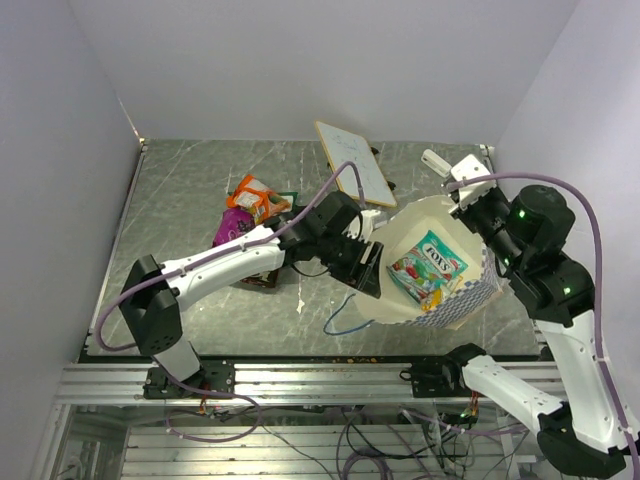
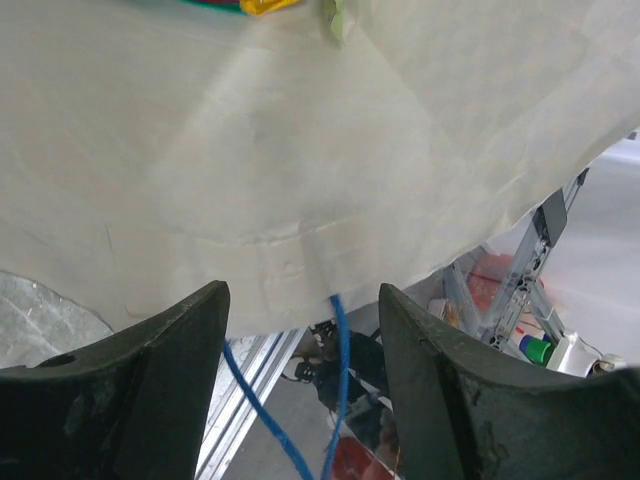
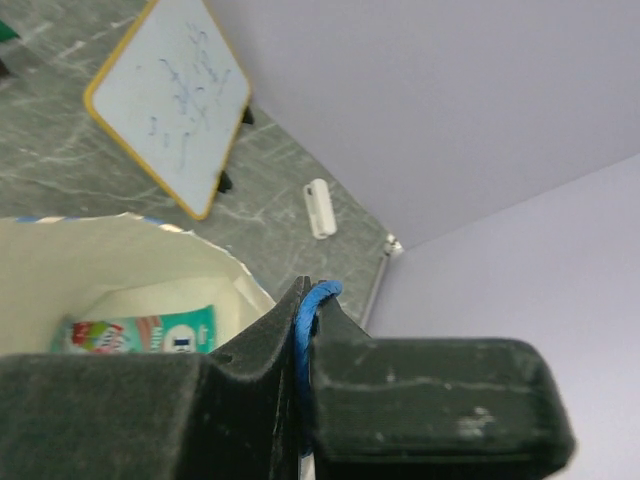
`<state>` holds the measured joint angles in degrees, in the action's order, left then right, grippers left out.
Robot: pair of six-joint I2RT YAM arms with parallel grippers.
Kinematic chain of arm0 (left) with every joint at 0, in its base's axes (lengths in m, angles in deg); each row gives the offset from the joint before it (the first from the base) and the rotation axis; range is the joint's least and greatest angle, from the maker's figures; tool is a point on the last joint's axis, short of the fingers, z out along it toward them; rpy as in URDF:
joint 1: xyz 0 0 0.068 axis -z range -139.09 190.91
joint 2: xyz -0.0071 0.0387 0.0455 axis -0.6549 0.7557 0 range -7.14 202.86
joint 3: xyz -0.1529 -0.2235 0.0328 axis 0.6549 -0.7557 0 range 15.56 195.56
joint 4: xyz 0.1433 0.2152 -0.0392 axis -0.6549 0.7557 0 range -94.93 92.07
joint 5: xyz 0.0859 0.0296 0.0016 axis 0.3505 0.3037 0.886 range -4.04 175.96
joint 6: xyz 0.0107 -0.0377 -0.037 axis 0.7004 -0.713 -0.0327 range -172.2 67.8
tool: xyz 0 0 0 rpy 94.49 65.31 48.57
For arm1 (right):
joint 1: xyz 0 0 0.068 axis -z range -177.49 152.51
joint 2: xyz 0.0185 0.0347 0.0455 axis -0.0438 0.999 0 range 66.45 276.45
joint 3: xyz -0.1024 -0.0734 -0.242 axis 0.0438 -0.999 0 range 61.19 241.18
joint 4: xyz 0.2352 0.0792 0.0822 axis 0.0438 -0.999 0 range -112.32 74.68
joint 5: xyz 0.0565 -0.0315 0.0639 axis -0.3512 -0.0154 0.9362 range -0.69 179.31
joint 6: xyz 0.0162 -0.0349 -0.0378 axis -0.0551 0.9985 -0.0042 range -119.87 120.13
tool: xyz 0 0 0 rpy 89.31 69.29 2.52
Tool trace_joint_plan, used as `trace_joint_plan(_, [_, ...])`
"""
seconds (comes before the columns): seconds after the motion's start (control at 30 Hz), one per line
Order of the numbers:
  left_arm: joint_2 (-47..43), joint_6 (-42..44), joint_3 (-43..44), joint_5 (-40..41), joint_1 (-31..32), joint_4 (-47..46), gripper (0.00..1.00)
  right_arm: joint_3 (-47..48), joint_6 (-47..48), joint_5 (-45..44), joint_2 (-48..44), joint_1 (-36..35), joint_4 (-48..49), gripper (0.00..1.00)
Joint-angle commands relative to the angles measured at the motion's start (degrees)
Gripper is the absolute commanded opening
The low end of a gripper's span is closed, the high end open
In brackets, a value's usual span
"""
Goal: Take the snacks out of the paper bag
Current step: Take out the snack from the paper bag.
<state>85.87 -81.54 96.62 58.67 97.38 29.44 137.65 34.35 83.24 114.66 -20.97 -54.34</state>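
Left hand [image 1: 370, 272] at paper bag [image 1: 410, 225] rim.

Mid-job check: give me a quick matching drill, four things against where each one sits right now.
1 teal packet
2 orange packet
3 white board
4 blue cord handle

A pinched in the right gripper
B inside the paper bag
C beside the magenta packet
D at the table's far edge

Pairs: 1-B, 2-C, 3-D, 4-A

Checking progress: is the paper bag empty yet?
Not empty: a teal snack packet lies inside the open paper bag.
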Motion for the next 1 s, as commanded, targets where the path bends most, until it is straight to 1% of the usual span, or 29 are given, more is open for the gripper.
trace_joint_plan(0.0, [2.17,-1.27,2.74,-0.34,0.76,-6.35,0.72,4.09,8.34,-3.98,2.48,-0.04,3.63,0.0])
trace_joint_plan(0.1, [5.04,-1.36,6.26,-1.2,0.99,-7.47,0.72,7.0,11.81,-4.47,4.58,-0.1,4.37,0.0])
trace_joint_plan(0.23, [8.31,-1.25,10.96,-2.42,1.36,-8.6,0.72,13.71,17.05,-5.45,8.85,0.02,2.72,0.0])
trace_joint_plan(0.37, [9.05,-1.32,12.67,-2.86,1.49,-9.67,0.73,20.51,22.99,-4.77,12.58,0.01,-0.35,0.0])
trace_joint_plan(0.47, [7.14,-1.01,10.77,-2.03,1.45,-10.51,0.74,23.18,27.33,-0.08,13.7,0.01,-3.64,0.0])
trace_joint_plan(0.53, [5.05,-0.81,8.18,-1.41,1.45,-11.27,0.76,23.63,29.95,5.72,14.12,0.0,-8.09,0.0])
trace_joint_plan(0.6, [3.07,-0.78,5.43,-1.4,1.45,-12.01,0.78,22.47,30.0,12.62,14.08,0.01,-13.48,0.0])
trace_joint_plan(0.7, [0.97,-0.09,2.3,-1.3,1.38,-11.42,0.78,18.17,26.15,26.63,12.45,0.01,-20.08,0.0])
trace_joint_plan(0.77, [-0.65,0.43,0.53,-0.99,1.4,-10.68,0.79,13.34,20.85,33.3,9.8,0.01,-20.94,0.0])
trace_joint_plan(0.8, [-1.63,0.77,-0.29,-0.49,1.49,-10.3,0.79,10.45,17.63,36.24,8.06,-0.02,-19.79,0.0])
trace_joint_plan(0.9, [-5.17,1.99,-2.37,0.34,1.37,-9.31,0.81,0.46,5.97,42.86,1.33,0.0,-11.85,0.0])
trace_joint_plan(0.97, [-7.03,3.09,-3.62,0.5,1.36,-9.22,0.81,-5.03,-1.27,44.26,-2.41,0.02,-6.55,0.0])
